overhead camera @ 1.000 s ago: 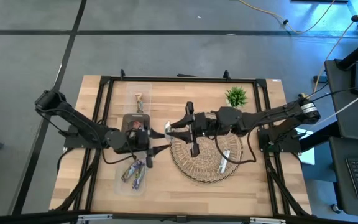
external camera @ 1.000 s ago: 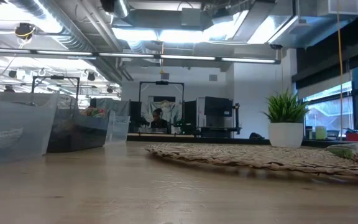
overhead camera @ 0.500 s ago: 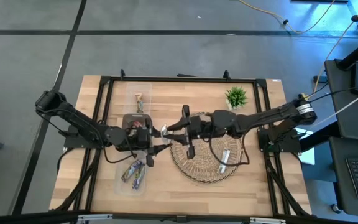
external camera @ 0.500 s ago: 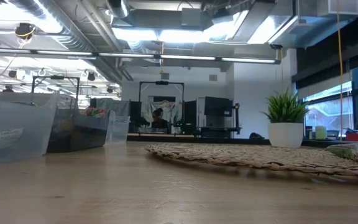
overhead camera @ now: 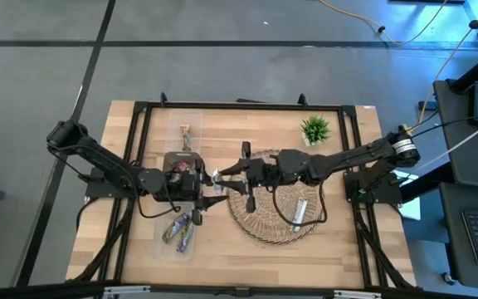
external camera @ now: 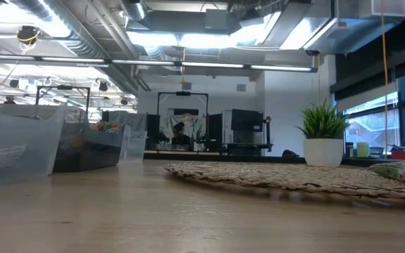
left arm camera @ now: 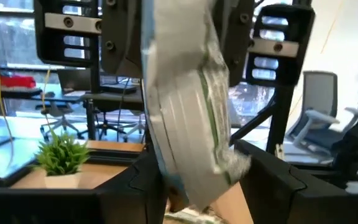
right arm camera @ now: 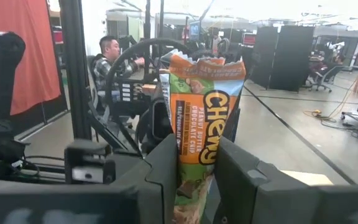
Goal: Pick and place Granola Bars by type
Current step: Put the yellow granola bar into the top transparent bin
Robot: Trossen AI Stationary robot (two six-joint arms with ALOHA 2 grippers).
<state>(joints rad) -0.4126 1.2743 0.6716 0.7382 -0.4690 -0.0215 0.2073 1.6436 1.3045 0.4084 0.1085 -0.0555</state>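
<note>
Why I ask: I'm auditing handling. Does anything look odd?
Nothing is spilled. One bar is off the table, pinched upright in the right gripper, its top end crumpled. It sits close against the left gripper, apparently mid-handover.

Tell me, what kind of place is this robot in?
Probably a robotics lab or workshop in an open office. Bare ducts and strip lights run overhead, office chairs stand behind, and a person sits at another rig.

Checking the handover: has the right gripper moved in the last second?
Yes. The right gripper slid slightly left, closer to the left gripper.
</note>
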